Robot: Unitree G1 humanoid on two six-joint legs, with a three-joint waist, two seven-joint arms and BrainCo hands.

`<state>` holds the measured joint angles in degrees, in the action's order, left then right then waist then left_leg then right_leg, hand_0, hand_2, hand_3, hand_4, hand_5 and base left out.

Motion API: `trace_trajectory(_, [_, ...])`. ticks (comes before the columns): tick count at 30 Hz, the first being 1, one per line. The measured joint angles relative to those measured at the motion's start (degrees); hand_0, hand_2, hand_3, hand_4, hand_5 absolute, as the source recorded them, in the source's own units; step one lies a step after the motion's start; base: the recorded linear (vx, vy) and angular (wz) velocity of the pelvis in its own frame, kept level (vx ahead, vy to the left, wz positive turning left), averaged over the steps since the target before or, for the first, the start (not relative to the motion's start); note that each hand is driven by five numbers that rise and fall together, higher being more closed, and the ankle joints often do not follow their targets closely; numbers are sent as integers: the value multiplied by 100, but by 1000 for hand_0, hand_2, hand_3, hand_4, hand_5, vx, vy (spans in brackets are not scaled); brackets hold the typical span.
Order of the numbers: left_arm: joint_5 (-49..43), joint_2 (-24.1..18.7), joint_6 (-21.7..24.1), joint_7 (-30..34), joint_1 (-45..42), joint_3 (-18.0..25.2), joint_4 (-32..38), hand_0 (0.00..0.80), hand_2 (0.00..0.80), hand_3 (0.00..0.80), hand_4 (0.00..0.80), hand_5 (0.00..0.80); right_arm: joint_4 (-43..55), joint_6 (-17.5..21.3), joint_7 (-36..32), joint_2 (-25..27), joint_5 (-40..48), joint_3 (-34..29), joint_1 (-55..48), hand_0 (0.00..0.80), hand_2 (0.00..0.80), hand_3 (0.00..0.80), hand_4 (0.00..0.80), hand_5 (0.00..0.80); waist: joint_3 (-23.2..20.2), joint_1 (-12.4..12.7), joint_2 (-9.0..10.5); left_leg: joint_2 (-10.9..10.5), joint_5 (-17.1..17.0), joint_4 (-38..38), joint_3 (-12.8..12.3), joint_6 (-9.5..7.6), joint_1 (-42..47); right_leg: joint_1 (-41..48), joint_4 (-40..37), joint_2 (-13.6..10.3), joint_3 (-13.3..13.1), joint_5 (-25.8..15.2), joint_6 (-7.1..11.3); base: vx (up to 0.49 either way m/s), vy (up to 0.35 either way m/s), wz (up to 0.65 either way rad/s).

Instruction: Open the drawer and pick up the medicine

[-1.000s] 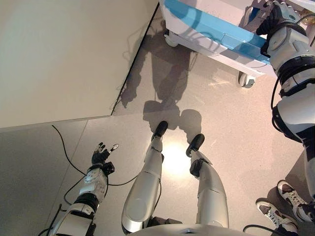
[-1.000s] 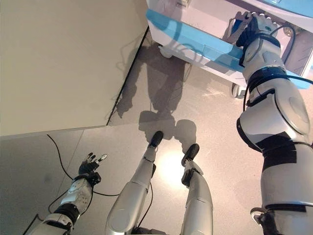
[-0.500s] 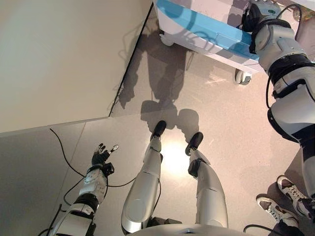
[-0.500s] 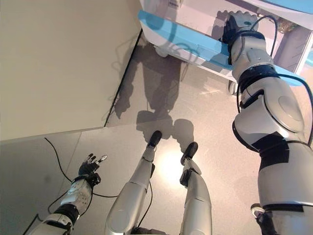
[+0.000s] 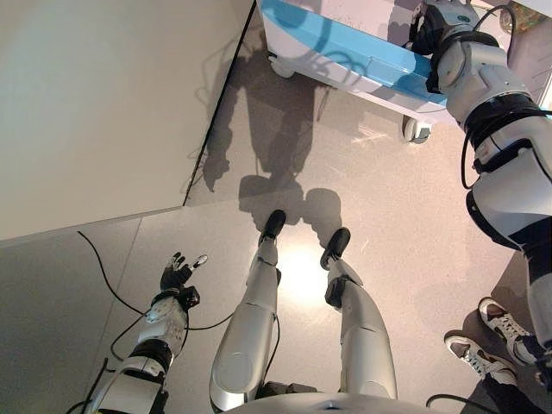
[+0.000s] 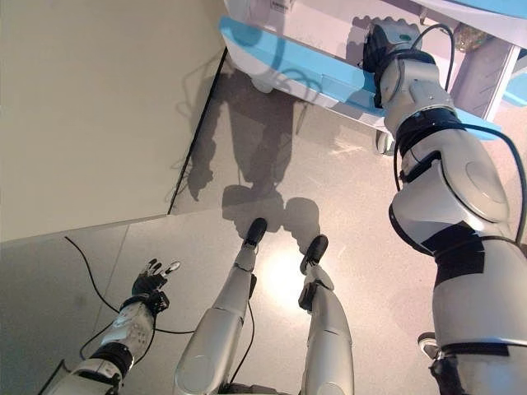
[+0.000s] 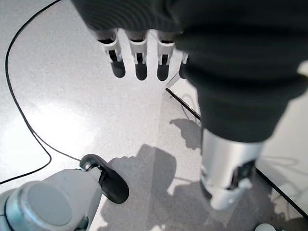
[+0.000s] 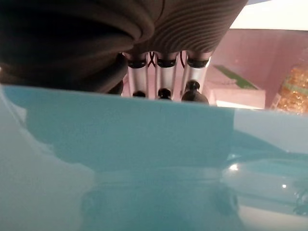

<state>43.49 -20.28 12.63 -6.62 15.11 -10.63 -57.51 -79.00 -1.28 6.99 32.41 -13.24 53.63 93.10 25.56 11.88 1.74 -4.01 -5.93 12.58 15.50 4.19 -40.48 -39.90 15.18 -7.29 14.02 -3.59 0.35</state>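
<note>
The medicine, a white box with a green stripe (image 8: 234,86), lies inside the open light-blue-fronted drawer (image 6: 305,70) of a white wheeled cart (image 5: 345,65), toward the drawer's back wall, with a packet of golden-brown contents (image 8: 292,89) just beside it at the drawer's side. The right robot hand (image 6: 385,43) is raised to the drawer, at the top edge of the blue front panel; in the right wrist view its silver fingers (image 8: 166,77) run straight down behind that panel, their dark tips just showing over the edge, and whether they close on anything past it I cannot tell. The box sits beyond the fingertips, apart from them. The left robot hand (image 5: 178,272) hangs low over the grey floor (image 5: 388,224), well apart from the cart, its fingers straight and spread, holding nothing. A beige wall (image 5: 103,103) meets the floor along a dark seam. A person's sneakers (image 5: 487,341) stand on the floor at the lower right edge.
</note>
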Motion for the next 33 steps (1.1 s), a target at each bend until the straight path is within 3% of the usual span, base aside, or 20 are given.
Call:
trace_trajectory(11, [-1, -33, 3, 4, 2, 63, -64, 0, 0, 0, 0, 0, 237, 73, 98, -9, 63, -16, -228, 800, 800, 800, 800, 800, 39, -7, 73, -6, -23, 7, -113, -35, 93, 110, -112, 7, -98, -110, 7, -12, 6, -3])
trace_trajectory(21, [-6, -122, -5, 143, 2, 72, -148, 0, 0, 0, 0, 0, 434, 107, -308, -89, 58, -140, -616, 800, 800, 800, 800, 800, 23, -29, 116, -13, -14, 36, -127, -25, 199, 247, -184, 8, -177, -141, 62, -3, 0, 0])
trace_trajectory(27, [-6, -125, -70, 210, -7, 106, -224, 0, 0, 0, 0, 0, 755, 114, -446, -245, 41, -230, -918, 800, 800, 800, 800, 800, -64, -190, 301, -16, -10, 44, -204, -34, 198, 266, -303, 8, -278, -168, 102, -4, -3, -2])
trace_trajectory(33, [-6, -129, -73, 210, -4, 114, -241, 0, 0, 0, 0, 0, 1075, 116, -496, -229, 37, -281, -1046, 791, 791, 791, 791, 791, -70, -277, 313, -29, -10, 50, -240, -36, 198, 271, -333, 10, -320, -197, 143, -3, -4, -1])
